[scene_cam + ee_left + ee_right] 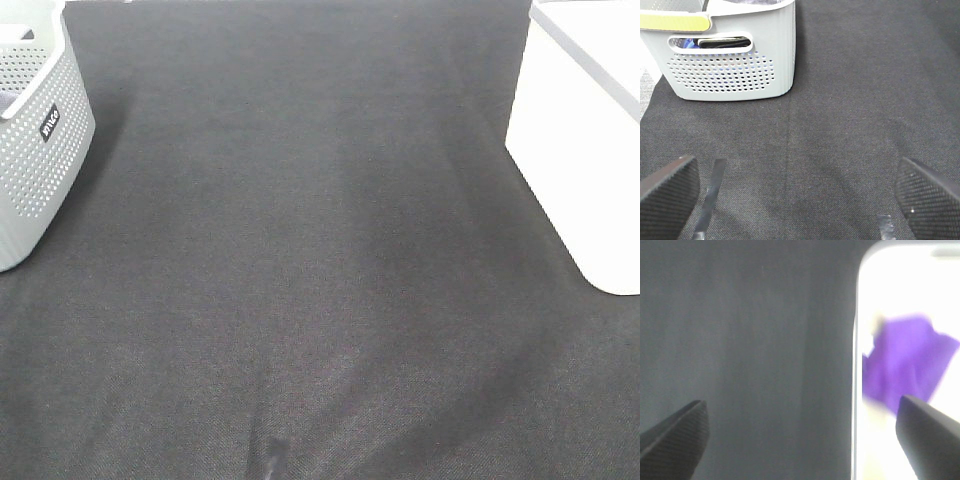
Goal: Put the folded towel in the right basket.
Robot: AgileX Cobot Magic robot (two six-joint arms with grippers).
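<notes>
Both baskets cut by frame edges: grey basket [40, 130], white basket [580, 130]. Towel [905, 365] blurred beyond right gripper [805, 440], folds unreadable. Contents of grey basket ahead of left gripper [800, 200] mostly hidden.

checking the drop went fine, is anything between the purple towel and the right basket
Nothing visible: the right wrist view shows the purple towel already inside the white right basket. The right gripper is open and empty.
</notes>
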